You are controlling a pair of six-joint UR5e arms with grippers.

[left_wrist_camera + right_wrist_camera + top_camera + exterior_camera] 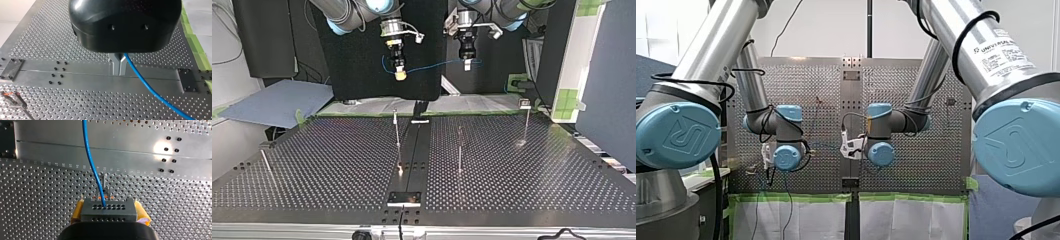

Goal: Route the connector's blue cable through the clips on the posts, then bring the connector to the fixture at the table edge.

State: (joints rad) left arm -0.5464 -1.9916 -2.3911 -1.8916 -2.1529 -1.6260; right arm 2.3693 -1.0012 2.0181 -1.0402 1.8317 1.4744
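Upper middle of the top view: right gripper (399, 71) is clamped on the connector (108, 210) with yellow pads (78, 211), left gripper (467, 65) pinched shut on the cable (432, 66), which runs level left-right between them. Both well above the perforated table (522, 175). Nearest post (397, 131) stands below the connector; joining plate at bottom centre.

Posts (397, 135) well apart on table (312, 165), open lanes btwn; blue cable (437, 65) strung across above
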